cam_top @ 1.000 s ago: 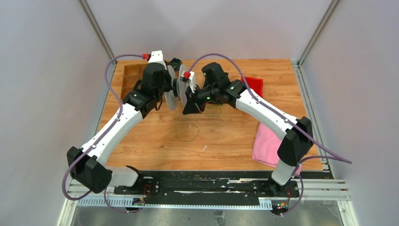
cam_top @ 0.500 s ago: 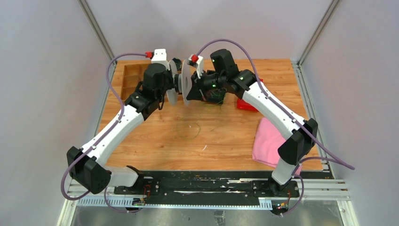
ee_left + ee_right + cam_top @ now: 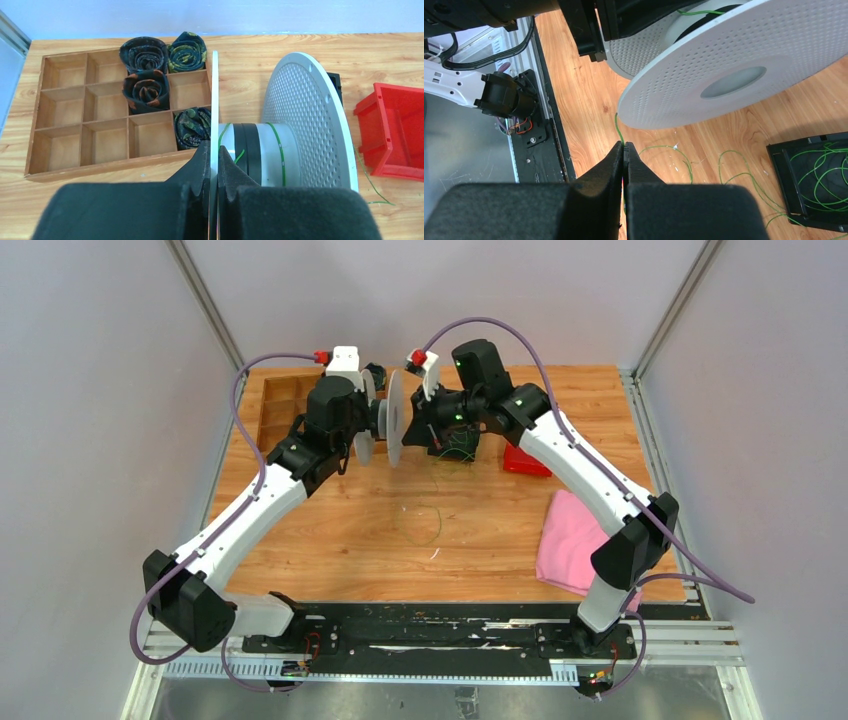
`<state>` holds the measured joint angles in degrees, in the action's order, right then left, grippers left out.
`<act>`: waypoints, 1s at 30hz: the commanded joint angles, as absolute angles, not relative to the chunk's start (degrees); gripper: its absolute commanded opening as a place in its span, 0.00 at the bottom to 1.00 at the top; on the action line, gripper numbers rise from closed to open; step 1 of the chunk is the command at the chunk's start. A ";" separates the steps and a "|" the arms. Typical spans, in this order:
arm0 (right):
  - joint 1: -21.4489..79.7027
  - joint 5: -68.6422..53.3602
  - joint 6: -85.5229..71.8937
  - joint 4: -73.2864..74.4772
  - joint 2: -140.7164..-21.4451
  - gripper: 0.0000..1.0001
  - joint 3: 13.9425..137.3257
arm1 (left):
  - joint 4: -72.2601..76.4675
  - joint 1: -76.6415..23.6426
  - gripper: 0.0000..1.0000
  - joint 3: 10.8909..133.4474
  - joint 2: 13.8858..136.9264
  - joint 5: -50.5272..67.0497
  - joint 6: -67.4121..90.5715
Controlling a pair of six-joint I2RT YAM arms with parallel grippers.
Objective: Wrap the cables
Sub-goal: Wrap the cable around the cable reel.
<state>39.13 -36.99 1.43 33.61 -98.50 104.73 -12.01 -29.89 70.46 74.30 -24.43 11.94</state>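
A grey spool [image 3: 300,115] with perforated flanges is held up above the table, edge-on in the top view [image 3: 393,420]. My left gripper [image 3: 214,151] is shut on its thin near flange. A green cable [image 3: 276,145] is wound more than once round the hub. My right gripper [image 3: 624,145] hangs just right of the spool [image 3: 734,65], shut on a thin green cable [image 3: 618,127] that runs up toward the flange. More cable loops [image 3: 681,155] lie on the wood below, one faintly visible from above [image 3: 425,515].
A black tray [image 3: 785,175] full of green wire loops sits under the right wrist. A wooden compartment tray [image 3: 65,125] with rolled dark bundles stands at the back left. A red bin [image 3: 525,460] and a pink cloth [image 3: 568,540] lie to the right.
The right arm has swung back and to the right of the spool, still pinching the cable. The spool has turned more edge-on. The loose loop on the table has drifted right.
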 commanded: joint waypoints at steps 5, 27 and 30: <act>36.35 -37.04 4.23 33.00 -97.42 0.01 100.67 | -10.38 -30.15 0.00 71.42 72.25 -25.06 10.68; 34.23 -47.35 6.36 19.46 -99.22 0.01 83.16 | -13.35 -29.71 0.00 73.39 71.94 -23.12 14.92; 34.06 -48.13 6.79 19.49 -98.78 0.03 82.07 | -13.52 -29.42 0.00 73.62 71.69 -23.05 14.80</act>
<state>34.68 -46.11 5.37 20.73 -98.70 83.68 -16.51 -30.00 70.63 74.28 -23.09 13.96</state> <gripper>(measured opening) 0.012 0.040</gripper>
